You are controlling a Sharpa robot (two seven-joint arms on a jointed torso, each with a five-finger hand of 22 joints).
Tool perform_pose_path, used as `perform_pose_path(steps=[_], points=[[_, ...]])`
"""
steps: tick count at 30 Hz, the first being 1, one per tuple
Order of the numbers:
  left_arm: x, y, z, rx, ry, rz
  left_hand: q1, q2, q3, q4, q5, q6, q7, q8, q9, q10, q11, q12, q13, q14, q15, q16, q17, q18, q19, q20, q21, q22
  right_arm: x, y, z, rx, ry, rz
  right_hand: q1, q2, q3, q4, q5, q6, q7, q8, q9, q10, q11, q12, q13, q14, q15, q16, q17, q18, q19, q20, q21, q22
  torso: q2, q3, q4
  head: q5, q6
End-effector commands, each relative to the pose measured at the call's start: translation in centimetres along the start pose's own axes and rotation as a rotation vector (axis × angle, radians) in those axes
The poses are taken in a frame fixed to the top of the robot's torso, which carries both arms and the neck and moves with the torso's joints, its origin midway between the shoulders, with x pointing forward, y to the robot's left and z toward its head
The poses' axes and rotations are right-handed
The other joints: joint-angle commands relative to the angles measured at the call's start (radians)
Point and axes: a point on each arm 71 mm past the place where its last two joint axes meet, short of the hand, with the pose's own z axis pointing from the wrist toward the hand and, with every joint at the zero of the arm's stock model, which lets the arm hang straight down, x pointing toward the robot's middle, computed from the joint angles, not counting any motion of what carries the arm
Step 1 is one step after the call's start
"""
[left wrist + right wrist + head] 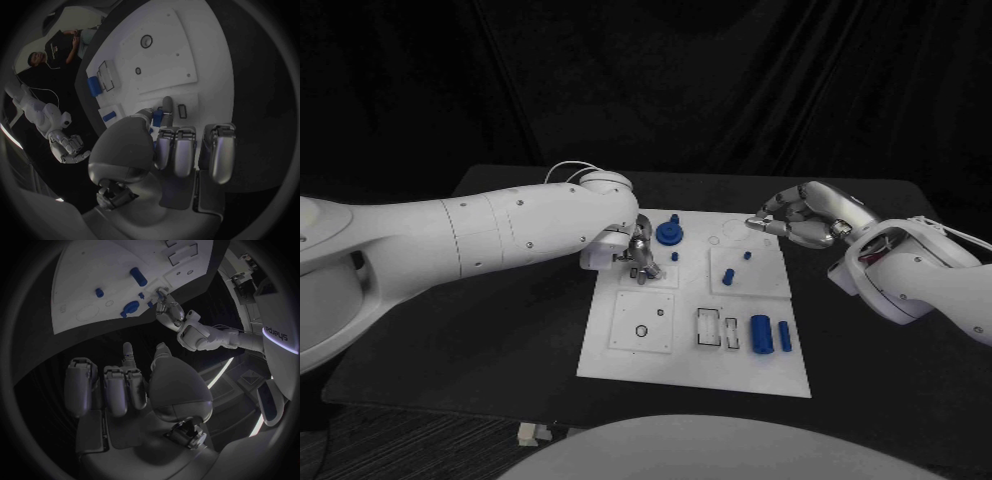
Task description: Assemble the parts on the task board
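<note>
The left hand [640, 254] sits over the far left part of the white task board [661, 350], its fingers pointing down at the plate; from the wrist camera its fingers [177, 150] are curled in side by side and a small blue piece [159, 119] shows just past the thumb tip, but whether the hand actually pinches it cannot be told. Just beyond this hand, toward the board's far edge, stands a round blue part with a peg on top [671, 232], and a small blue peg [675, 256] stands right beside the fingers. Further out toward the robot, well apart from the hand, a large blue cylinder [762, 333] and a slimmer blue bar [785, 336] lie side by side on the board next to two rectangular slots [710, 327]. The right hand [798, 221] hovers off the board's far right corner, above the black table [502, 340], its fingers [119, 390] curled inward with nothing seen in them. Between the two hands, a short blue piece [730, 275] and a tiny one [747, 256] rest on the board.
</note>
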Motion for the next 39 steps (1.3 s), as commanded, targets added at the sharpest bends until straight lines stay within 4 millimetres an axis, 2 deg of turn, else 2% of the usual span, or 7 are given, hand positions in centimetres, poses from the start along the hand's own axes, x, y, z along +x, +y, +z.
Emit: perform_pose_path(steps=[1,10,12,14,18,39], points=[[0.09,0.03,0.14,-0.004,-0.025,0.023,-0.014,-0.002,0.006,0.000,-0.008,-0.002,-0.003,-0.003,-0.001,0.107,0.003,-0.001,0.262,0.102,0.006,0.003,0.263,0.013,0.052,0.005,0.000,0.215,0.18,-0.14,-0.09,0.015,0.008,-0.003,0.008,0.001,-0.006,0.001,0.003,0.004,-0.001,-0.003,-0.001,0.104,0.006,0.004,0.263,0.105,0.005,0.001,0.259,0.007,0.010,0.005,-0.003,0.201,0.001,-0.0002,-0.0002,0.002,0.000],[0.17,0.24,0.27,-0.015,-0.017,0.028,-0.022,-0.004,0.005,0.000,-0.022,-0.002,-0.003,-0.002,0.000,0.107,0.003,-0.001,0.262,0.102,0.006,0.003,0.263,0.014,0.051,0.006,-0.002,0.214,0.47,-0.27,-0.20,0.018,0.016,0.000,0.009,0.001,-0.006,0.001,0.003,0.005,-0.001,-0.003,-0.001,0.104,0.006,0.004,0.263,0.106,0.005,0.001,0.259,0.008,0.010,0.005,-0.004,0.201,0.001,0.0000,0.0002,0.002,0.000],[0.18,0.29,0.32,-0.017,-0.015,0.029,-0.028,-0.005,0.004,0.000,-0.035,-0.002,-0.003,-0.002,0.000,0.107,0.003,-0.001,0.262,0.102,0.006,0.003,0.263,0.014,0.052,0.006,-0.001,0.215,0.52,-0.31,-0.23,0.020,0.017,0.000,0.009,0.001,-0.006,0.001,0.003,0.005,-0.001,-0.003,-0.001,0.104,0.006,0.004,0.263,0.106,0.005,0.001,0.259,0.008,0.010,0.005,-0.004,0.201,0.001,-0.0001,0.0000,0.002,0.000],[0.21,0.31,0.35,-0.018,-0.012,0.031,-0.039,-0.005,0.001,0.000,-0.064,-0.002,-0.003,-0.002,0.001,0.107,0.003,-0.001,0.262,0.102,0.006,0.003,0.263,0.014,0.052,0.006,-0.002,0.214,0.54,-0.33,-0.25,0.020,0.018,0.000,0.010,0.001,-0.006,0.000,0.004,0.005,-0.001,-0.003,-0.001,0.104,0.006,0.004,0.263,0.105,0.005,0.001,0.258,0.008,0.009,0.005,-0.005,0.201,0.001,0.0000,-0.0001,0.001,0.000],[0.28,0.30,0.40,-0.017,-0.007,0.035,-0.046,-0.006,-0.001,0.000,-0.079,-0.001,-0.002,-0.002,0.001,0.107,0.003,-0.001,0.262,0.102,0.006,0.003,0.263,0.014,0.051,0.006,-0.003,0.214,0.56,-0.35,-0.27,0.021,0.018,0.000,0.011,0.001,-0.006,0.000,0.004,0.005,-0.001,-0.003,-0.001,0.104,0.006,0.004,0.263,0.105,0.005,0.001,0.259,0.008,0.009,0.005,-0.005,0.201,0.001,0.0002,-0.0001,0.000,0.000],[0.60,-0.08,0.60,0.000,0.020,0.055,-0.083,-0.011,-0.018,0.002,-0.120,-0.005,0.001,-0.005,-0.001,0.107,0.006,-0.001,0.262,0.102,0.009,0.003,0.263,0.016,0.048,0.008,-0.009,0.211,0.61,-0.37,-0.28,0.024,0.019,0.001,0.018,0.002,-0.007,-0.001,0.009,0.005,-0.001,-0.003,-0.002,0.104,0.006,0.004,0.263,0.105,0.005,0.001,0.259,0.008,0.009,0.005,-0.006,0.200,0.001,0.0003,0.0000,0.001,0.000]])
